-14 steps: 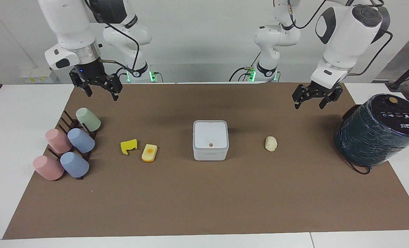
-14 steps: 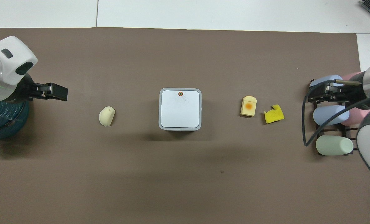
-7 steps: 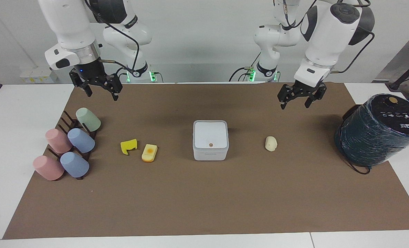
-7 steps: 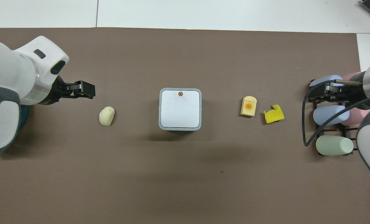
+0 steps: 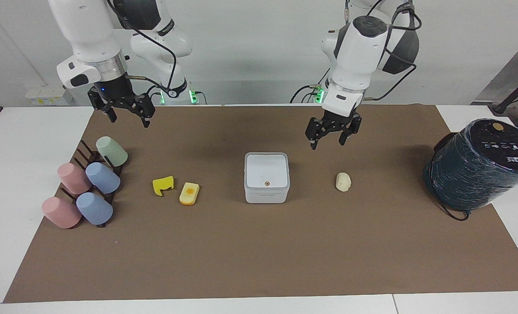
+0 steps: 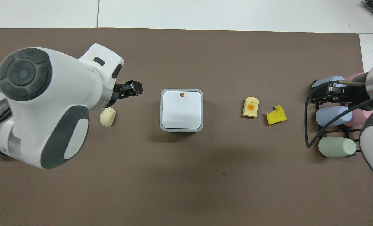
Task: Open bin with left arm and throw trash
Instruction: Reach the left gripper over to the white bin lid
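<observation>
Facing view shows me the left pincer point(image 5: 333, 133) up in the air with its fingers apart and nothing in them, over the brown mat between the white bin point(image 5: 267, 177) and the cream oval lump point(image 5: 342, 181). The bin stands in the middle of the desk point(image 5: 19, 131) with its lid closed. The notched yellow piece point(image 5: 162, 185) and the yellow block with an orange spot point(image 5: 189, 193) lie beside each other toward the right arm's end. The right pincer point(image 5: 126, 111) waits, open, above the cup rack point(image 5: 89, 152). I judge we are approaching the lid; next I must lower onto it.
</observation>
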